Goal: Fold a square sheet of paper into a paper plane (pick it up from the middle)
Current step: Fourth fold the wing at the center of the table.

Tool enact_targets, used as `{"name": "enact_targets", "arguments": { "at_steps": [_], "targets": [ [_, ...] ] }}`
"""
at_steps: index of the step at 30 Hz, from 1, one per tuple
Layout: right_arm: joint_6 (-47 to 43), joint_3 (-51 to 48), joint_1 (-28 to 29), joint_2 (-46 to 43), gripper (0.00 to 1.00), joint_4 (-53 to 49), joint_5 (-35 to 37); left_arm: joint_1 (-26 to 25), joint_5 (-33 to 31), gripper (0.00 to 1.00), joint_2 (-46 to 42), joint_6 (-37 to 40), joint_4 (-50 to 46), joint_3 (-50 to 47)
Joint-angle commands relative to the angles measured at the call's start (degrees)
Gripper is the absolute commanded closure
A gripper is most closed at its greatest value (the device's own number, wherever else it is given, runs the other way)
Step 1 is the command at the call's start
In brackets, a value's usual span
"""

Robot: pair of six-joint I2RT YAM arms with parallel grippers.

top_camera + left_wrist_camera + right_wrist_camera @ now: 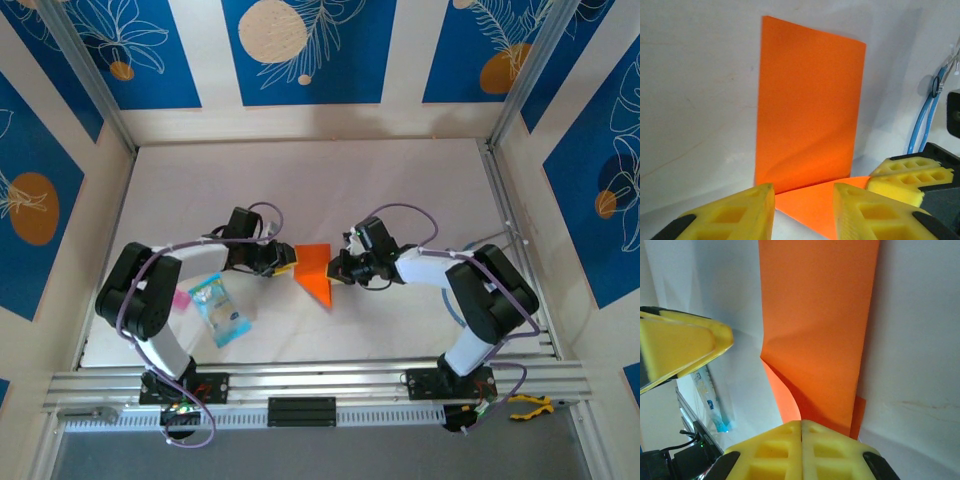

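- Our right end effector (801,429) is pinched tight on the orange paper sheet (807,105).
- Our left end effector (802,194) gapes around the paper's edge; we should press the crease flat, edges aligned.

Right wrist view: my right gripper (801,427) hides the lower edge of the square sheet of paper (815,330); the frame cuts its top. Left wrist view: its near corner runs off the bottom. From above, print on the packet (220,308) is too small to read.
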Motion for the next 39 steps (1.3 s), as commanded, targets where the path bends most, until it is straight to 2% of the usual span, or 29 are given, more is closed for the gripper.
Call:
{"name": "enact_targets", "arguments": {
  "at_steps": [1,31,39],
  "targets": [
    [0.30,-1.86,-0.74,-1.97,0.95,2.60,-2.56,0.77,2.21,0.62,1.06,-0.93,0.36,1.53],
    [4.68,-9.21,-2.89,-5.48,0.98,16.28,-7.22,0.68,5.03,0.60,6.33,-2.91,0.64,4.25],
    [4.48,-9.87,-3.29,-6.65,0.98,16.34,-7.53,0.42,5.61,0.60,7.07,-3.53,1.43,4.48]
  ]
}}
